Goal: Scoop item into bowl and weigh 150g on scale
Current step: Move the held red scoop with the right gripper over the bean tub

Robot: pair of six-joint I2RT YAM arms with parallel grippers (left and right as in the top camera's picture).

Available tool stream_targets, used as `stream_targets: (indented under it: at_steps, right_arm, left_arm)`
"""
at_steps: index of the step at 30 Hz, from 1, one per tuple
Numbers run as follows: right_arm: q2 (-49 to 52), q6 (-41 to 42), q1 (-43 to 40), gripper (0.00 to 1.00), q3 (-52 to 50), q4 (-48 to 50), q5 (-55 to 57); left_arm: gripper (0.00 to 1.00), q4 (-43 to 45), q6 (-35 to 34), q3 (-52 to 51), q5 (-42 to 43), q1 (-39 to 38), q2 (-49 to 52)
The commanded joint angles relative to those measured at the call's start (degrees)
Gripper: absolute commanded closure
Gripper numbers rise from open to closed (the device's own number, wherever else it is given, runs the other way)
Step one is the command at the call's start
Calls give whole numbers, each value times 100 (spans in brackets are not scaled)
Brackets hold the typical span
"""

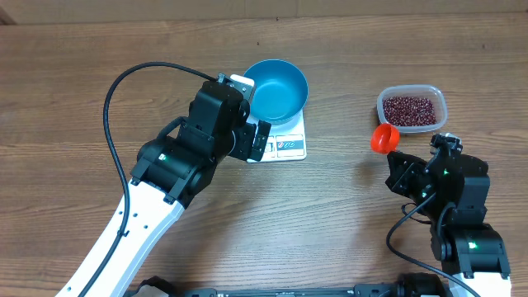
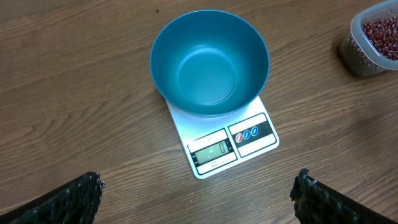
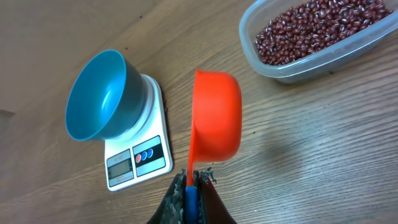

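Nearest the right wrist lens, at 6 o'clock: right gripper (image 3: 191,186), pinched shut on the thin handle of a round orange plastic measuring scoop (image 3: 217,115). Cup of the scoop turned on its side, mouth toward 9 o'clock, no load visible. At 1 o'clock from the cup, near but not touching: clear rounded-rectangular plastic tub (image 3: 292,70) holding the heap of small dark red-brown beans (image 3: 311,28). At 9 o'clock from the cup: deep round bright blue plastic bowl (image 3: 99,93), empty, seated on the small flat white rectangular kitchen scale (image 3: 140,158). From the left wrist, display (image 2: 212,150) at zero, buttons (image 2: 250,132) just beside it at 3 o'clock. There too, left gripper (image 2: 196,199) spread wide, holding nothing, hovering at 6 o'clock of the scale, apart from it.

Judged as early: nothing scooped yet, first dip into the tub to come. Likely troubles from here:
- Thin handle twisting in so narrow a pinch once loaded, tipping beans onto the wood.
- Light tub skidding under a pushing scoop, with nothing bracing it.
- Beans bouncing off the bowl's rim if poured from high.
- Overshooting the target with heaped scoops.
- Left fingers nudging bowl or scale and spoiling the reading.
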Motion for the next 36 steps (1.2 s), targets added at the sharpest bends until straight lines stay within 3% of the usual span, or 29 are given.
stream_targets:
  at_steps: [1, 11, 20, 36]
  right_arm:
    - [98, -184, -39, 96, 374, -101, 96]
    - [1703, -1167, -39, 96, 2131, -1453, 398]
    - [2719, -1305, -39, 96, 3106, -1792, 1340]
    - [2944, -1344, -50, 96, 3180, -1738, 1676]
  left_arm:
    - [1, -11, 105, 118, 50, 9, -83]
    - [0, -11, 105, 118, 50, 9, -83]
    - [0, -11, 105, 118, 50, 9, -85]
    - [0, -13, 105, 118, 50, 9, -83]
